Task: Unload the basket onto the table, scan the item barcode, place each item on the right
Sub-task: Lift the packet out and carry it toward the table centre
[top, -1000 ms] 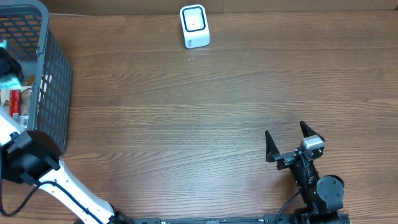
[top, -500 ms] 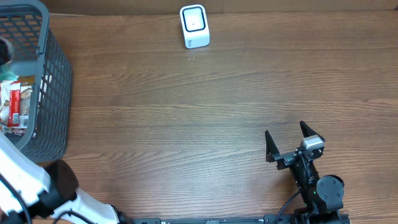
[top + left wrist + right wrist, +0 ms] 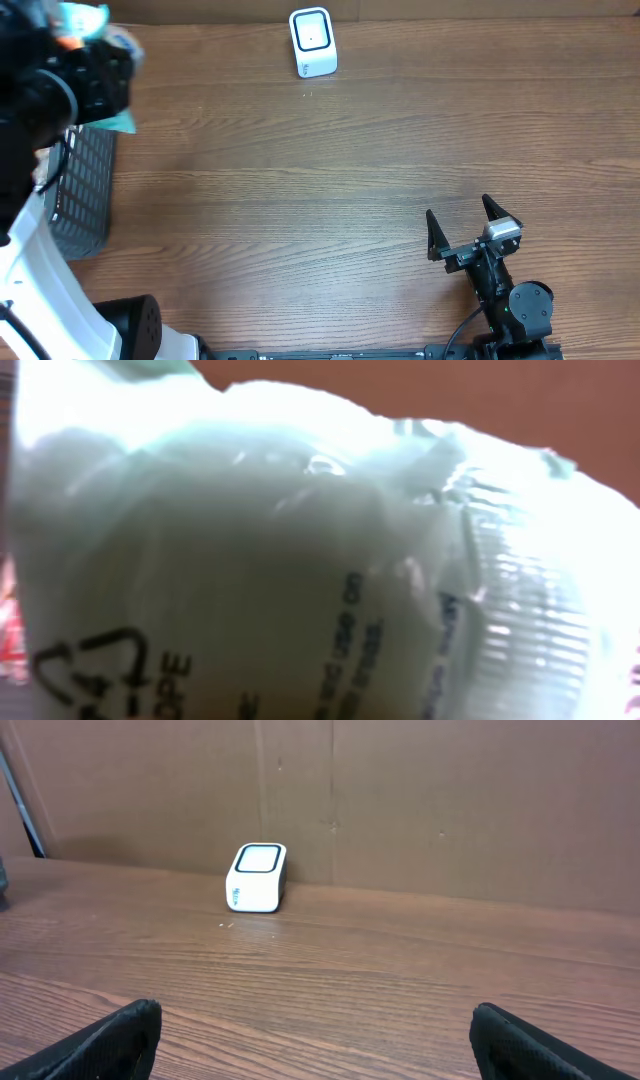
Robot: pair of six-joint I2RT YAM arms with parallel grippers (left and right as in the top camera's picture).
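My left gripper (image 3: 88, 50) pinches the plastic packet (image 3: 300, 560), its print running upward in the wrist view; I can't tell its long axis. My right gripper (image 3: 458, 210) stands spread, empty.

1. A pale, glossy plastic package (image 3: 300, 560) fills nearly the whole view, blurred.
2. A black recycling mark (image 3: 90, 670) sits lower left.
3. Its ribbed seam (image 3: 530, 640) shows right, with a brown surface (image 3: 400, 385) above.
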